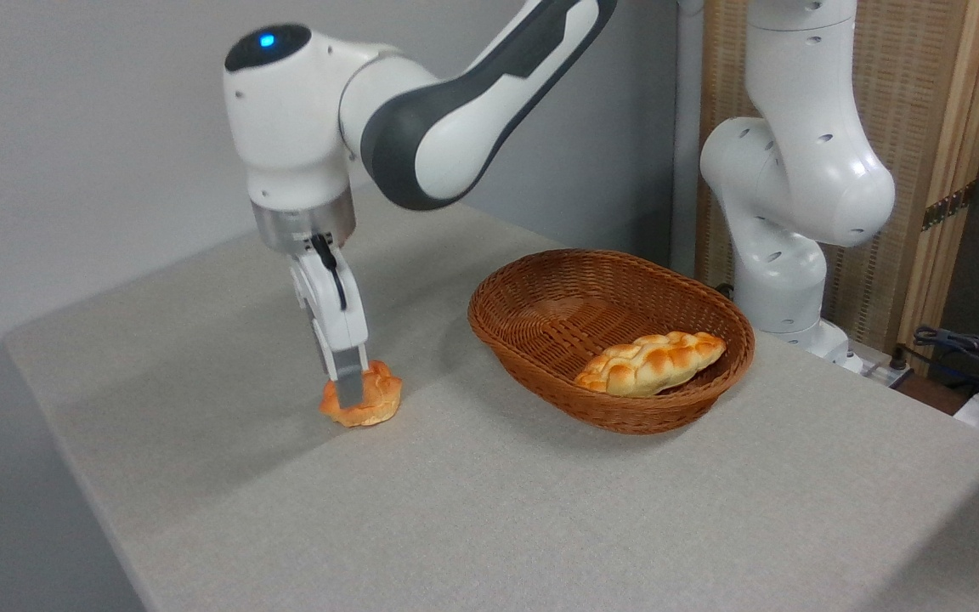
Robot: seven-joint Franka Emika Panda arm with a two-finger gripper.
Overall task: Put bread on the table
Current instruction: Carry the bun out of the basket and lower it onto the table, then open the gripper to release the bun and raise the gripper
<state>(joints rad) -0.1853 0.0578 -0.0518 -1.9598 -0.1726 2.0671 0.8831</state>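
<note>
The table is covered in light grey speckled cloth; a plain grey wall stands behind it, and a wooden slatted screen and some cables lie far right of the fingers. No writing can be read. The gripper points down, its fingers part open at the bun, which rests on the table. Well to their right sits a wicker basket holding a braided loaf.
</note>
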